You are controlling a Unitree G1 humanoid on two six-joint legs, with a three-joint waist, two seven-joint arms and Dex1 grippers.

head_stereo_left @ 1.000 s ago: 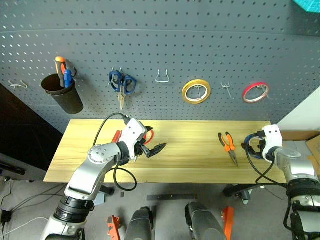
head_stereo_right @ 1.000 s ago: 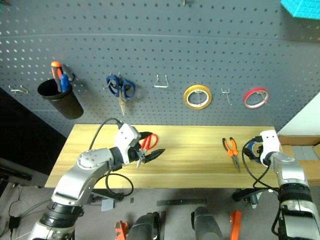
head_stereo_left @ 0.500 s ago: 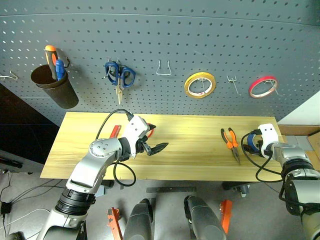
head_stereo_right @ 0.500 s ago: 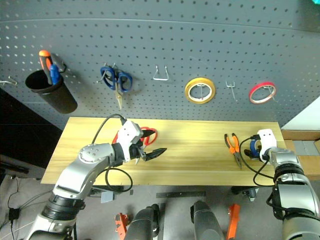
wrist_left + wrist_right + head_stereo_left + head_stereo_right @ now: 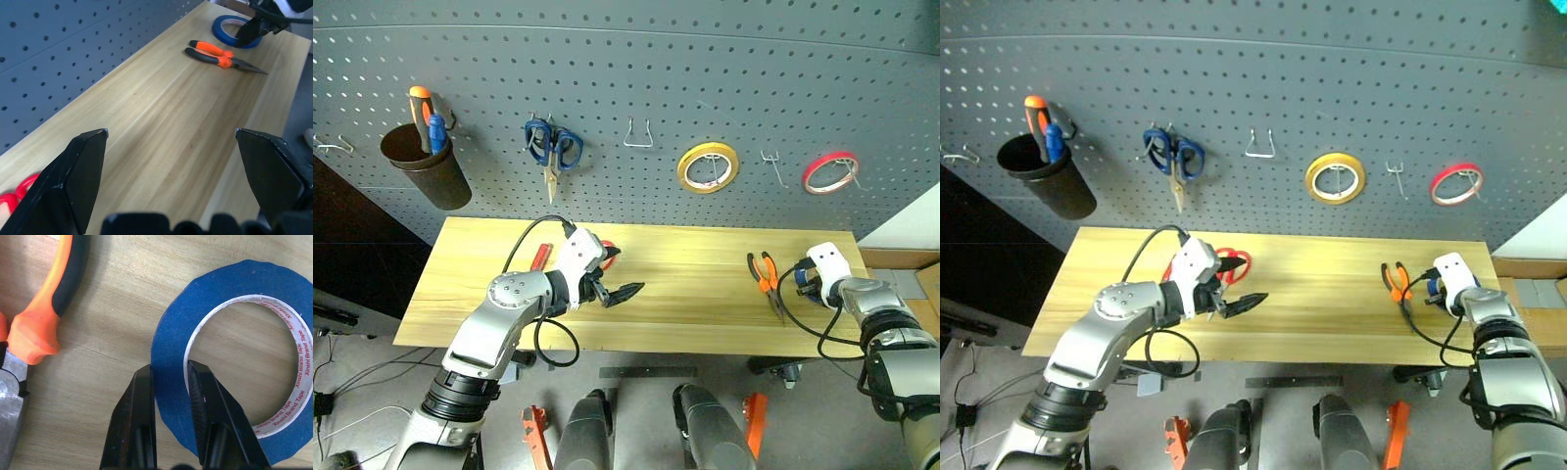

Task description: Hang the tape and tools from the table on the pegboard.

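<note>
Blue tape lies flat on the wooden table near its right end, and the right claw has pinched the ring's thin wall, one finger outside the ring and the other inside its open centre. That is a narrow hold on a slick, thin band, so my worry is that the ring swings or pivots between the fingers once it is lifted, or slips out altogether if the lift is jerky; a tilted ring would be harder to thread over a hook on the pegboard. The pliers lie just beside the tape, on the side toward the table's middle, and a sideways drag could nudge their orange handles. In the left wrist view the tape sits at the far end of the table with the right claw over it. The left claw hovers spread wide and empty above the middle of the table, well apart from the tape, with the red-handled scissors lying on the table close behind it. An empty hook between the yellow roll and the red roll looks like a likely target.
</note>
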